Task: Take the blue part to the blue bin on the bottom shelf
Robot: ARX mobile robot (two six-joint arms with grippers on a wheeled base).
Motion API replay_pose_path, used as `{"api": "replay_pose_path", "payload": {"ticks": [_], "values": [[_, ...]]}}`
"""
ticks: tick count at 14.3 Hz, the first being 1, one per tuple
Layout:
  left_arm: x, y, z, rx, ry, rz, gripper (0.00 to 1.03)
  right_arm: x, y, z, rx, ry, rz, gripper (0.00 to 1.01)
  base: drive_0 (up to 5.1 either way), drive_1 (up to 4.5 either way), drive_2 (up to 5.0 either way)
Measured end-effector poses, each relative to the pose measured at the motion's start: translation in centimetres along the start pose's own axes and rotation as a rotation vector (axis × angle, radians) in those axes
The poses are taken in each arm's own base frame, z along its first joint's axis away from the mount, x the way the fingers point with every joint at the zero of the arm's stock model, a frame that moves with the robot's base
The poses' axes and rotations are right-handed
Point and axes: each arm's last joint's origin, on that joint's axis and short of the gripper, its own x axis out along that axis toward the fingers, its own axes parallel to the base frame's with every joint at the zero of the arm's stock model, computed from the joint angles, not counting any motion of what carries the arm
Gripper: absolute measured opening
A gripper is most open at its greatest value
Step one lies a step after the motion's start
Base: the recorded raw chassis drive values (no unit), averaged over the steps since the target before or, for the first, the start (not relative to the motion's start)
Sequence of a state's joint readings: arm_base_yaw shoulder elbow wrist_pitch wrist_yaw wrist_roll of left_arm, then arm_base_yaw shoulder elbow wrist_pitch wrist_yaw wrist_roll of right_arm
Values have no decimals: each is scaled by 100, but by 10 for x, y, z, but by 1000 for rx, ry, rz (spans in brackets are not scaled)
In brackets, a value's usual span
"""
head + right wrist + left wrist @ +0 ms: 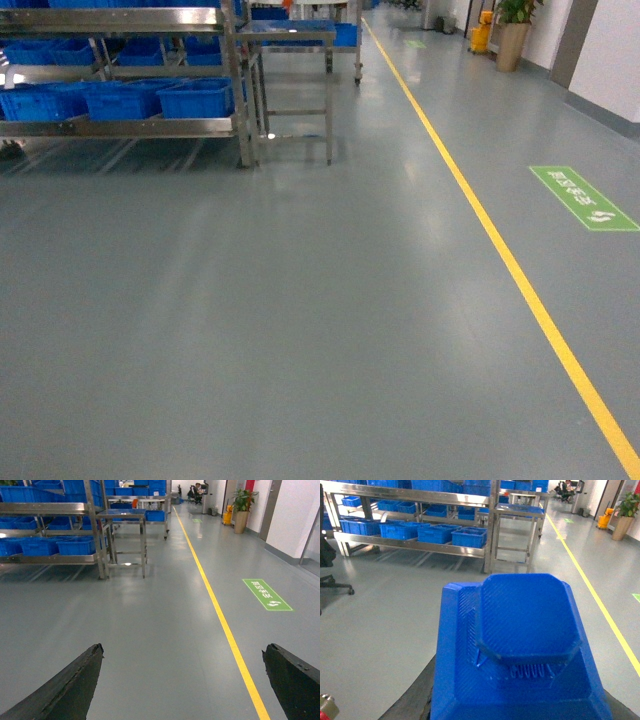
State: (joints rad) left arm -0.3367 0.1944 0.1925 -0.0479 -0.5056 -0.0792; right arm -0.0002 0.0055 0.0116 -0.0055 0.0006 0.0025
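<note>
Blue part (pixel 525 645) sits clamped in left end effector (pixel 515 705); right end effector (pixel 182 680) spread apart.

A chunky dark-blue part (pixel 525 645) fills the lower centre of the frame, very close to the camera. It has a raised, rounded-square cap on a wider faceted base, with fine ridged texture. The dark fingers (pixel 412 700) of the left gripper (pixel 520 710) show at either side of its base, at 7 and 5 o'clock, closed against it. At 11 o'clock, well beyond, a stainless-steel rack (pixel 415 542) stands on grey floor (pixel 385 630), its bottom shelf (pixel 420 546) carrying a row of blue bins (pixel 435 532). A yellow floor line (pixel 600 610) runs from 1 toward 4 o'clock.
</note>
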Motion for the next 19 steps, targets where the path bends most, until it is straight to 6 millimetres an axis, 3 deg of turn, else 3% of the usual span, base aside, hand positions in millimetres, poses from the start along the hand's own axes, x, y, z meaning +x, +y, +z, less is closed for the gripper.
{"api": "replay_pose_path", "payload": {"ticks": [3, 19], "values": [[0, 0, 0, 0, 0, 2, 43, 0, 0, 0, 0, 0, 0, 98, 0, 0, 0], [0, 0, 0, 0, 0, 3, 43, 0, 0, 0, 0, 0, 0, 98, -5, 406, -416]]}}
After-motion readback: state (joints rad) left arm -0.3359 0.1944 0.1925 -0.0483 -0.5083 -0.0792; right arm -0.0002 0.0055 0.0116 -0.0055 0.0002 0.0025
